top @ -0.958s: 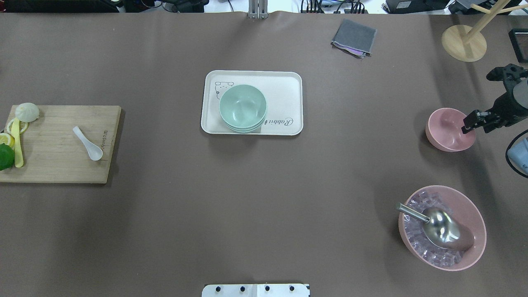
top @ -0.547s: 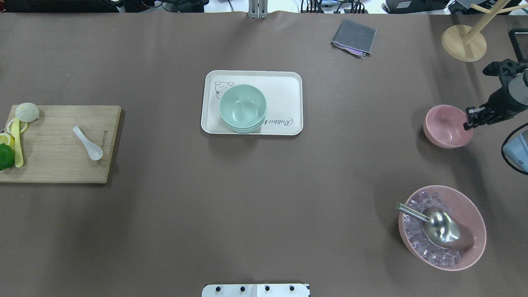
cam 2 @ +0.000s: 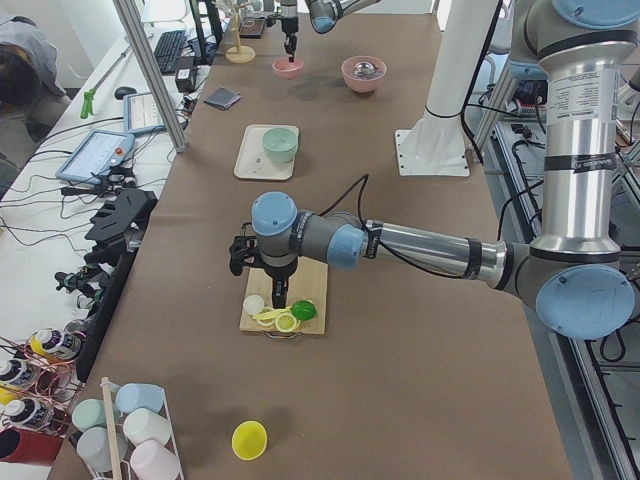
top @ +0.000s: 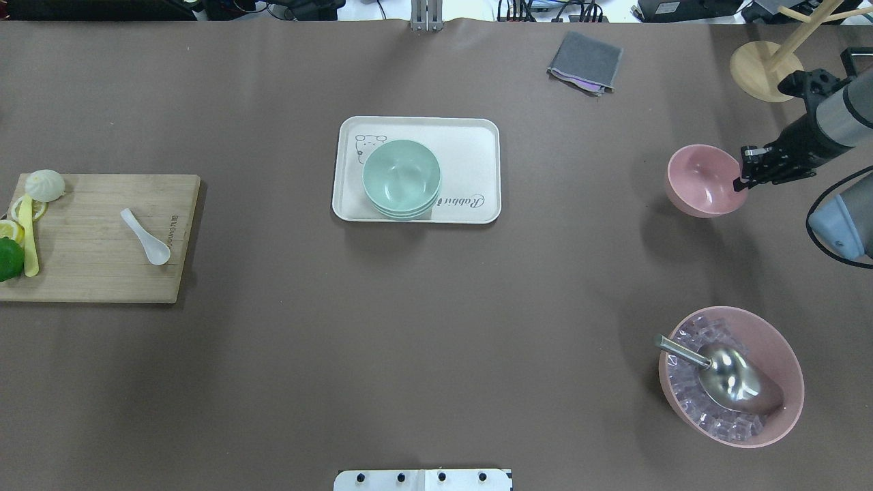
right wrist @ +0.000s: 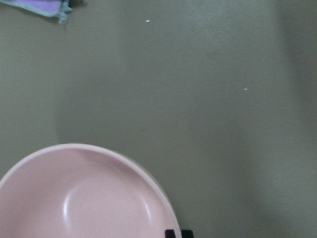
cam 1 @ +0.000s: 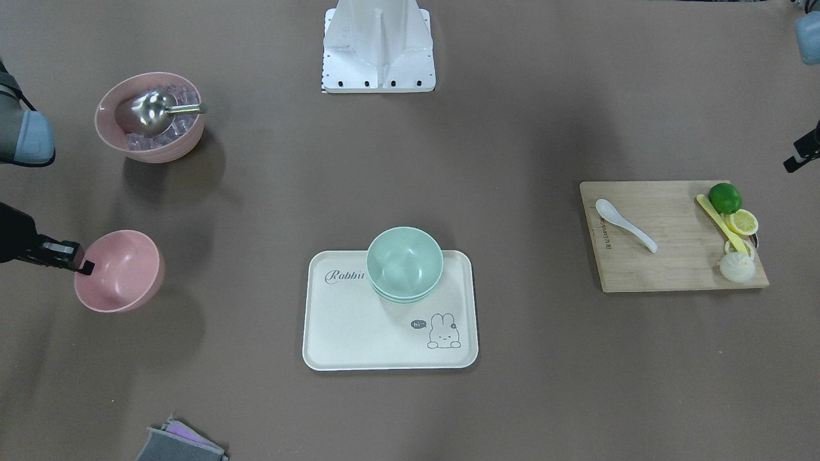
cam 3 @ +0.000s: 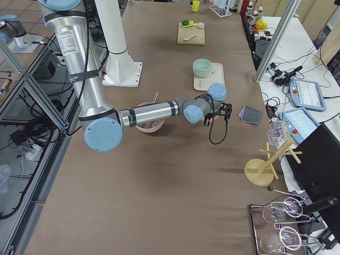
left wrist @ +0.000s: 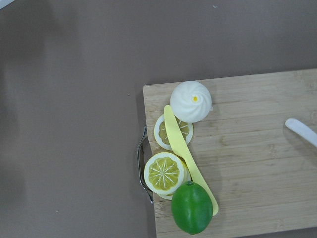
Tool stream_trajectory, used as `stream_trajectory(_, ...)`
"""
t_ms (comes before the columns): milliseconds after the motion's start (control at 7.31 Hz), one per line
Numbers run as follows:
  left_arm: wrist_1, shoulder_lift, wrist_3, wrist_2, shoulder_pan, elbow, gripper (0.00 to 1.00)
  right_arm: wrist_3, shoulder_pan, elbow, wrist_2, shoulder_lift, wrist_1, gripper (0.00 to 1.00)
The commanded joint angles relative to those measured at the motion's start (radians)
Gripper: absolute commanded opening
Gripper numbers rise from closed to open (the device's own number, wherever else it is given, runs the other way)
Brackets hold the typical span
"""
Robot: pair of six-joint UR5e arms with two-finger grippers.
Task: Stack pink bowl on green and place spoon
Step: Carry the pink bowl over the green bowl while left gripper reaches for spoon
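Observation:
My right gripper [top: 742, 179] is shut on the right rim of the small pink bowl [top: 704, 181] and holds it above the table, right of the tray; the bowl's shadow lies apart from it. The bowl also shows in the front view [cam 1: 120, 271] and the right wrist view [right wrist: 84, 198]. A stack of green bowls [top: 401, 179] sits on the white tray [top: 477, 136]. The white spoon [top: 145, 236] lies on the wooden cutting board [top: 95, 273] at the left. My left gripper [cam 2: 275, 290] hovers over the board's outer end; I cannot tell its state.
A large pink bowl of ice cubes [top: 777, 409] with a metal scoop [top: 723, 375] stands at the near right. A grey cloth [top: 585, 61] and a wooden stand [top: 767, 68] lie at the far right. A bun, lemon slices, a lime [left wrist: 192, 207] and a yellow knife share the board.
My right gripper has carried the pink bowl up off the table, leftward and towards the far side. The green bowls, tray and spoon have not moved.

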Motion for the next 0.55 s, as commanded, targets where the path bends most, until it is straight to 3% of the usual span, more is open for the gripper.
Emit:
stream_trajectory(0, -0.082, -0.039, -0.296, 0.027, 0.153, 0.002, 0.98, 0.336, -0.104, 0.063, -0.05, 0.135, -0.01, 0.0)
stream_trajectory(137, -0.092, -0.103, -0.473, 0.088, 0.228, 0.003, 0.98, 0.427, -0.177, 0.091, -0.121, 0.187, -0.013, 0.0)
stream_trajectory(411, -0.092, -0.193, -0.677, 0.17, 0.347, 0.047, 0.97, 0.47, -0.254, 0.091, -0.227, 0.381, -0.243, 0.0)
